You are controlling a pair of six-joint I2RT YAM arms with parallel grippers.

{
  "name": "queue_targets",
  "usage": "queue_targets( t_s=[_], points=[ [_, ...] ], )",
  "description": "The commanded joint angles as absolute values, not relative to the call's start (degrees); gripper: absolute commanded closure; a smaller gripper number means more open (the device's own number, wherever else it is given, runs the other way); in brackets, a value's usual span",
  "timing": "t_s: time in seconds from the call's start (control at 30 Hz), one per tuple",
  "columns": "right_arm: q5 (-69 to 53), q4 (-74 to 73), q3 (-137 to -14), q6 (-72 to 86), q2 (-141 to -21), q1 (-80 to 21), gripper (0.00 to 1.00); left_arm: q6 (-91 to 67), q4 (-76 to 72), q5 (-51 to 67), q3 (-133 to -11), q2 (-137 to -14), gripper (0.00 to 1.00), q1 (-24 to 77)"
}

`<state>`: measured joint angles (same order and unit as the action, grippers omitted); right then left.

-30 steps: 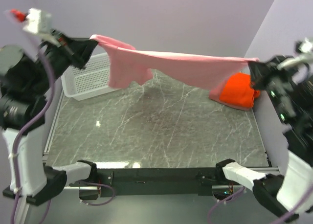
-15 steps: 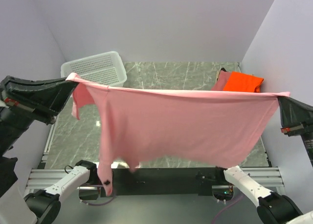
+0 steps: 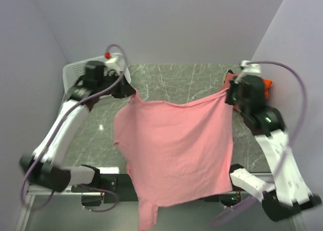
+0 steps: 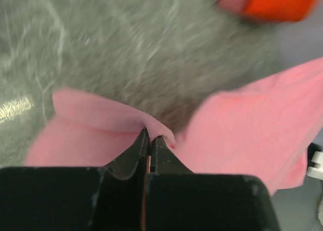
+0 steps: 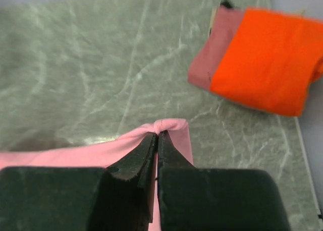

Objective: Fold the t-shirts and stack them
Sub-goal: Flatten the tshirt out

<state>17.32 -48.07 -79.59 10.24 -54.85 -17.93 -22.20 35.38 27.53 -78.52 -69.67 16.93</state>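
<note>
Pink t-shirt (image 3: 176,145): held spread at frame centre.
Left gripper (image 4: 150,138): closed on its upper-left corner.
Right gripper (image 5: 157,136): closed on its upper-right corner.
Orange t-shirt (image 5: 267,72): folded, upper right.

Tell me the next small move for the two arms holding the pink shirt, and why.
Probably lower both held corners together onto the far part of the table. The left fingers and right fingers each pinch a corner of the pink shirt, which hangs spread, its bottom trailing past the near edge.
</note>
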Motion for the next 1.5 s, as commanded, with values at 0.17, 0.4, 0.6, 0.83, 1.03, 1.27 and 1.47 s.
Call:
queue_targets(
  t_s=[0.17, 0.4, 0.6, 0.83, 1.03, 1.27, 1.47],
  points=[
    [15.3, -26.0, -76.2, 11.9, -85.0, -8.4, 0.75, -15.1, 33.4, 8.1, -91.6, -101.6, 0.48, 22.1],
    [13.1, -32.9, -91.4, 13.9, -95.8, -7.6, 0.48, -19.2, 33.3, 2.9, -107.3, -102.1, 0.01, 25.5],
    [5.5, -33.7, -79.4, 15.5, -84.0, -8.6, 0.46, -28.3, 35.2, 1.1, -86.5, -89.6, 0.01, 25.5],
    [-4.2, -31.1, -63.7, 19.2, -79.5, -14.0, 0.46, -38.7, 31.4, 2.9, -59.3, -76.6, 0.01, 25.4],
    [-8.6, -24.6, -59.1, 22.0, -84.0, -15.9, 0.47, -39.3, 24.4, 3.3, -53.2, -77.7, 0.01, 25.4],
    [-9.1, -23.7, -63.5, 21.2, -94.6, -17.8, 0.48, -35.7, 20.8, 2.5, -54.7, -86.6, 0.01, 25.3],
    [-7.7, -25.2, -67.8, 21.2, -104.2, -18.3, 0.50, -34.9, 17.3, 6.0, -57.2, -96.0, 0.01, 25.1]
  ],
)
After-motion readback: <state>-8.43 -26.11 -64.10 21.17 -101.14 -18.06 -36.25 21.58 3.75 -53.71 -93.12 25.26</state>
